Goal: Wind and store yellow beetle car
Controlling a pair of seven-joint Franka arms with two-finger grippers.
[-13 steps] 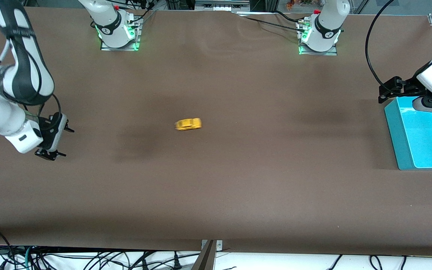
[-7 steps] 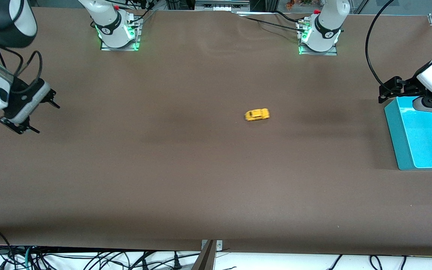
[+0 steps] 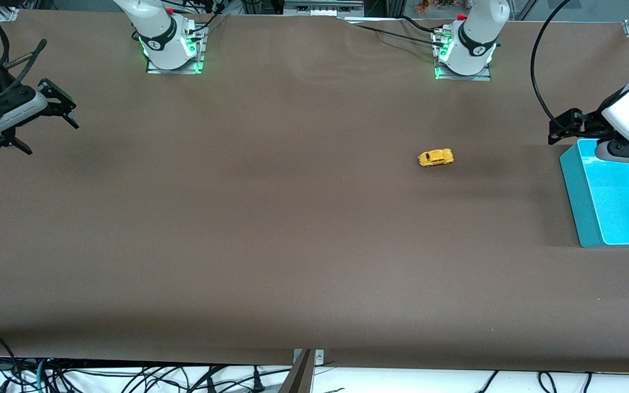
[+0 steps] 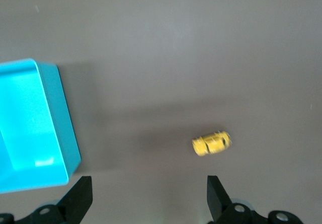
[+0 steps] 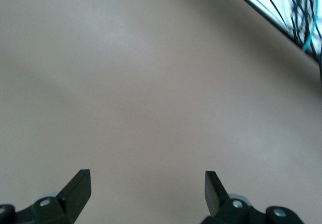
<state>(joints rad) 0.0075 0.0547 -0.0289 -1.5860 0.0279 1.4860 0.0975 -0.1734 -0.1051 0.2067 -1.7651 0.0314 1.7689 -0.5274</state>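
The yellow beetle car (image 3: 435, 158) stands alone on the brown table, toward the left arm's end. It also shows in the left wrist view (image 4: 212, 143). My left gripper (image 3: 557, 128) is open and empty. It hovers at the corner of the teal bin (image 3: 574, 196) that is farthest from the front camera, apart from the car. In the left wrist view (image 4: 149, 199) its fingers are spread wide. My right gripper (image 3: 54, 140) is open and empty over the table at the right arm's end. In the right wrist view (image 5: 148, 191) it has only bare table under it.
The teal bin stands at the table's edge at the left arm's end and also shows in the left wrist view (image 4: 65, 133). A black cable (image 3: 538, 82) loops above the table near the left arm. Cables (image 5: 297, 12) hang past the table's edge.
The car has rolled across the table from the middle toward the left arm's end. My right gripper has risen and pulled away toward its end of the table. The left gripper has shifted slightly.
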